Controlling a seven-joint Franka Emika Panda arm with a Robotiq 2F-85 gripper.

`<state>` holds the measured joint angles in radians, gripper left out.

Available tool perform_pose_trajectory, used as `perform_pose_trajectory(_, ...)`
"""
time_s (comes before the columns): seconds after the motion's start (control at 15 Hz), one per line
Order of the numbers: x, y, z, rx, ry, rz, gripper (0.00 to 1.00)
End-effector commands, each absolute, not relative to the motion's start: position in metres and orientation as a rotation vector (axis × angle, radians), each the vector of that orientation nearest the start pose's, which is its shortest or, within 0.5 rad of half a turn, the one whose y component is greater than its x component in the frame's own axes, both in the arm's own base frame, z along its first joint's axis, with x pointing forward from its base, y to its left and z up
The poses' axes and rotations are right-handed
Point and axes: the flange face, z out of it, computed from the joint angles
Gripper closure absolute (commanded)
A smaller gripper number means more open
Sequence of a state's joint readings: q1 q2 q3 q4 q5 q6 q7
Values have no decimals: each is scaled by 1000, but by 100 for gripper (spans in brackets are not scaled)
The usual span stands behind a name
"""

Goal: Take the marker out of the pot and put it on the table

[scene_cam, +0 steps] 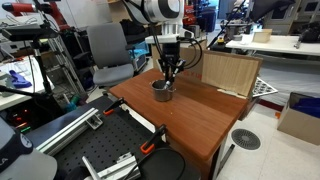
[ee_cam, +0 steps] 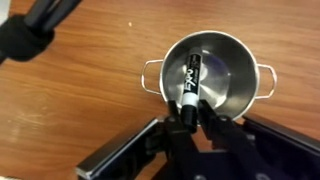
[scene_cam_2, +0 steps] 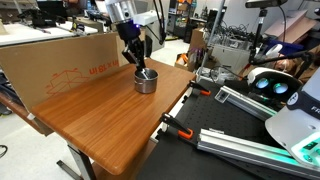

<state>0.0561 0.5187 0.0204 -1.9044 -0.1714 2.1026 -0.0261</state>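
The small silver pot [ee_cam: 238,58] with side handles stands on the reddish-brown table [ee_cam: 80,90]. The marker [ee_cam: 190,76], black with a whitish label, leans in the pot with its dark end over the near rim. My gripper [ee_cam: 188,112] is closing on that dark end, one finger on each side. In both exterior views the gripper [scene_cam: 170,72] [scene_cam_2: 140,63] points down at a slant into the pot [scene_cam: 162,92] [scene_cam_2: 146,83] near the far part of the table [scene_cam: 200,115] [scene_cam_2: 100,120]. The marker is just visible there.
A cardboard box [scene_cam: 230,72] [scene_cam_2: 60,62] stands on the table's far side, close to the pot. A black perforated bench with clamps [scene_cam: 110,150] [scene_cam_2: 240,140] adjoins the table. A grey chair [scene_cam: 108,50] stands behind it.
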Motion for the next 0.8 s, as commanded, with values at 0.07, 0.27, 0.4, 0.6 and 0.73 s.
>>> perform_pose_trajectory(0.07, 602, 37, 205, -3226, -337, 559, 95)
perform_pose_trajectory(0.27, 602, 37, 211, -3219, -340, 546, 95)
perform_pose_trajectory(0.4, 602, 37, 217, -3211, -344, 518, 95)
perform_pose_trajectory(0.6, 604, 36, 234, -3198, -340, 447, 95)
perform_pose_trajectory(0.73, 606, 32, 252, -3180, -327, 377, 95)
